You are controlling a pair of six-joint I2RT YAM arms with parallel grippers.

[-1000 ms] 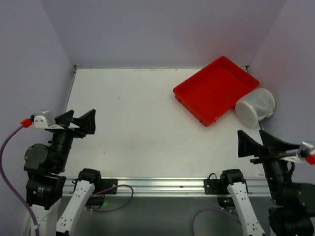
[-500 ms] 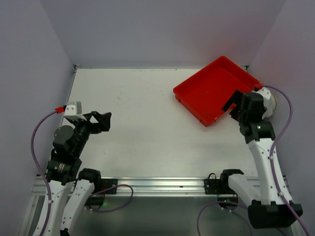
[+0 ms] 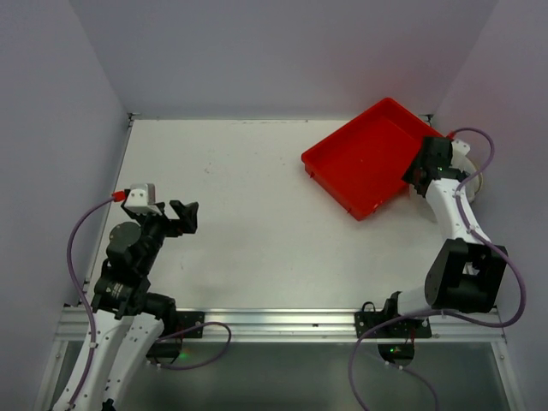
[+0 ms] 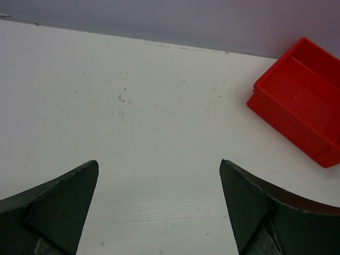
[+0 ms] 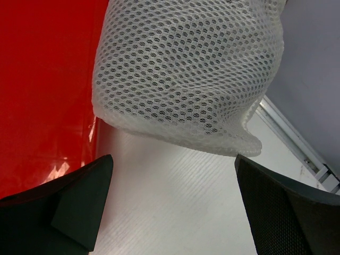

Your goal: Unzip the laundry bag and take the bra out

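Observation:
The white mesh laundry bag (image 5: 186, 69) lies at the far right of the table, next to the red tray (image 5: 42, 79). In the top view only part of the laundry bag (image 3: 469, 175) shows behind my right arm. My right gripper (image 5: 173, 157) is open and empty, well above the table just short of the bag's lower rim; in the top view the right gripper (image 3: 432, 154) sits between tray and bag. No zipper shows, and the bra cannot be made out through the mesh. My left gripper (image 3: 184, 216) is open and empty over the left of the table, and shows in the left wrist view (image 4: 159, 161).
The red tray (image 3: 368, 154) is empty and lies askew at the back right; it also shows in the left wrist view (image 4: 297, 101). The right wall and the table's metal edge rail (image 5: 297, 143) run close behind the bag.
My right arm has come down and reached from the near right edge to the bag beside the tray. My left arm has moved down and inward over the table.

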